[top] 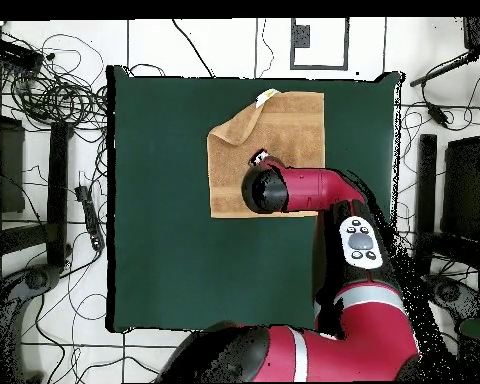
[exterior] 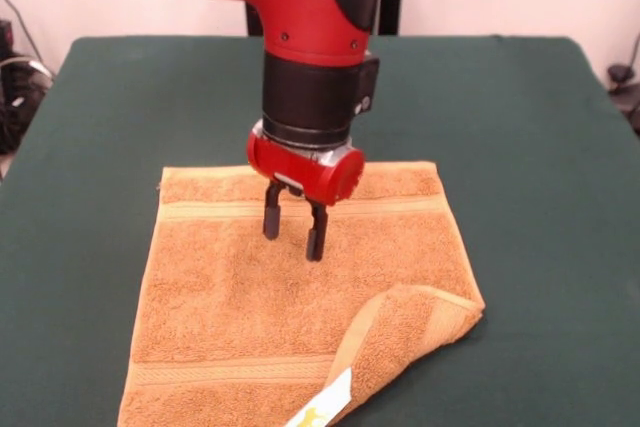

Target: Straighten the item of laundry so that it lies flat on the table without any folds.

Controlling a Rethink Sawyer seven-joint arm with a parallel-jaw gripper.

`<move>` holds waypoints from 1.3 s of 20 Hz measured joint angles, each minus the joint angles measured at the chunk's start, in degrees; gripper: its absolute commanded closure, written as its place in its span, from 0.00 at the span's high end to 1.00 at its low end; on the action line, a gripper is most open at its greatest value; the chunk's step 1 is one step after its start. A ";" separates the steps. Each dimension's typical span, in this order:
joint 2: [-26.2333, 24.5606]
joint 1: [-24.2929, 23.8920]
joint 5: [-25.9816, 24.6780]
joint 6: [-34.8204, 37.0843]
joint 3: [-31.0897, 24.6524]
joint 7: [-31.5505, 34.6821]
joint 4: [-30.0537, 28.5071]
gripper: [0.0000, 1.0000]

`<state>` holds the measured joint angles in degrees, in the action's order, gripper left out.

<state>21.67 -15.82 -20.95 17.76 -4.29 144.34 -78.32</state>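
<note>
The orange-tan towel (exterior: 260,297) lies spread on the green table (exterior: 540,147), near the table's front edge in the front view. Its front right corner (exterior: 415,332) is folded back over the towel, and a small white tag (exterior: 322,407) shows beside the fold. A woven band runs near the far end and another near the near end. My gripper (exterior: 292,233) hangs above the towel's far half, open and empty, its two black fingers (exterior: 271,219) apart. In the overhead view the towel (top: 284,125) lies at the table's top edge, with the arm's wrist (top: 266,190) covering the gripper.
The red arm (top: 334,190) reaches across the table's right part in the overhead view. Cables and stands (top: 44,100) lie on the floor around the table. Bare green cloth (top: 164,220) lies to the left of the towel in that view.
</note>
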 measured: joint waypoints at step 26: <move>-1.82 -1.16 0.01 -1.78 -0.94 0.01 -0.03 1.00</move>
<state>19.85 -16.98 -20.94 15.97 -5.24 144.35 -78.35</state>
